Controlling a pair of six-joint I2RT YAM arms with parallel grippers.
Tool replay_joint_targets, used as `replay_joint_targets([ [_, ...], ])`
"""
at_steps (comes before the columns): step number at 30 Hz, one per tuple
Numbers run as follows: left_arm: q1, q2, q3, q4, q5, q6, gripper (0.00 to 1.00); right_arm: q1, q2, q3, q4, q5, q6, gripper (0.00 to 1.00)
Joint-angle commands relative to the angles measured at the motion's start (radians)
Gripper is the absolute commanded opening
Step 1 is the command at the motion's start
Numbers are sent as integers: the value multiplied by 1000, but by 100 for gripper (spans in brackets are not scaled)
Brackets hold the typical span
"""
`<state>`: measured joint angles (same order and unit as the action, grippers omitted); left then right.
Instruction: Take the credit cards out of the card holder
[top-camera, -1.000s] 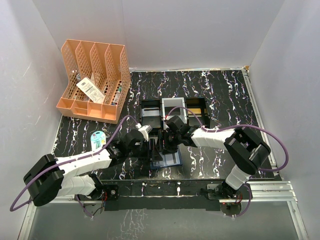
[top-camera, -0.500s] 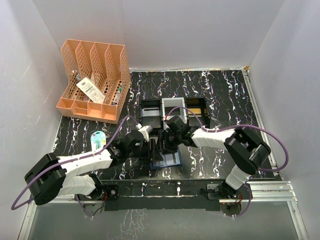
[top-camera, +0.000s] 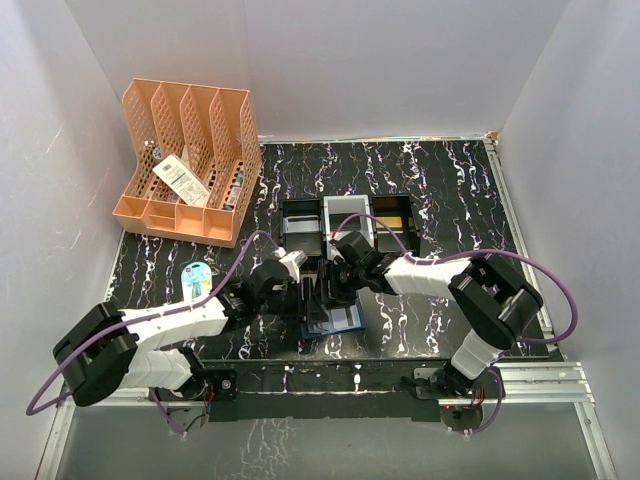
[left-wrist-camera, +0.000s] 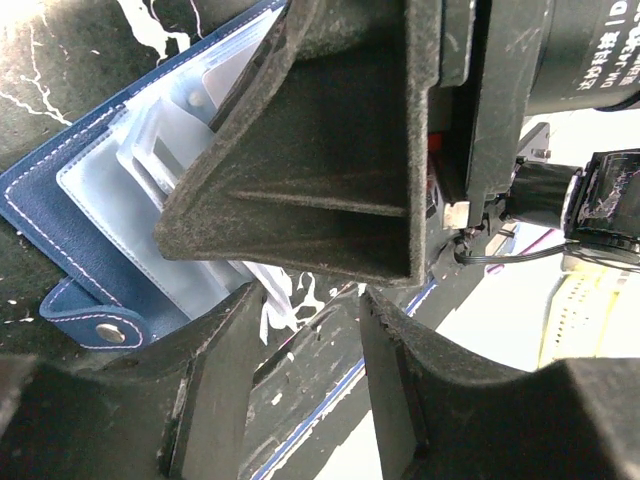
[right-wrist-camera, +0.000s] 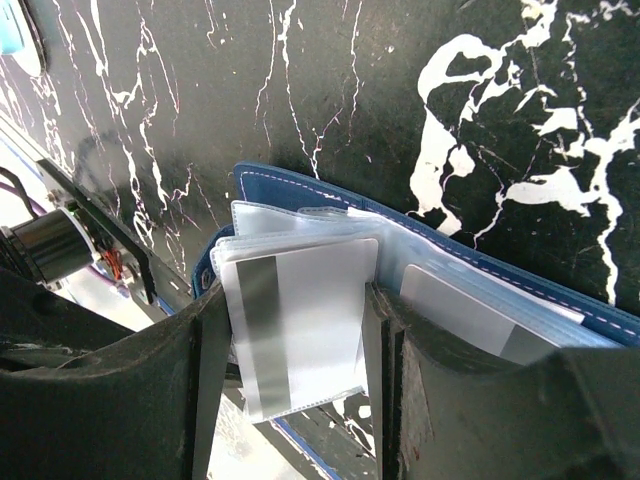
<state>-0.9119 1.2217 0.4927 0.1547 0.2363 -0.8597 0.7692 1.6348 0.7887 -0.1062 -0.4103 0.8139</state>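
Table (top-camera: 440, 180): black marble-look w/ white veins. Card holder (right-wrist-camera: 290, 190): navy outside, pale stitching along edge, silver snap (left-wrist-camera: 110, 332); inner sleeves (left-wrist-camera: 110, 190) frosted, light blue-ish. Credit card (right-wrist-camera: 320, 310): whitish-grey w/ dark grey stripe; 2nd card (right-wrist-camera: 460, 320) the same. File rack (top-camera: 190, 160): peach, perforated. Trays (top-camera: 347, 212): black & grey. Oval case (top-camera: 197, 277): pale blue. Walls (top-camera: 400, 60): plain white.

Table (top-camera: 440, 190): black marble-pattern top with white veining, aluminium rail (top-camera: 540, 380) along the near edge, enclosed by plain white walls (top-camera: 370, 60) on three sides under even, diffuse light. Contents: orange perforated file rack (top-camera: 190, 160) at the far left holding papers and small items, black and grey trays (top-camera: 345, 225) at centre, pale blue oval case (top-camera: 197, 277) at near left.
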Motion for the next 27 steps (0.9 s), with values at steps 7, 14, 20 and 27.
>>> replay_joint_targets([
  [7,-16,83,70,-81,-54,34,43,8,-8,-31,-6,3,30,42],
  [14,-26,90,82,-122,-96,29,43,8,-17,-28,-6,-1,34,42],
  [20,-30,116,104,-119,-86,44,43,8,-58,-8,-40,24,33,57],
  [27,-31,135,120,-90,-75,51,43,7,-99,7,-76,45,33,61],
])
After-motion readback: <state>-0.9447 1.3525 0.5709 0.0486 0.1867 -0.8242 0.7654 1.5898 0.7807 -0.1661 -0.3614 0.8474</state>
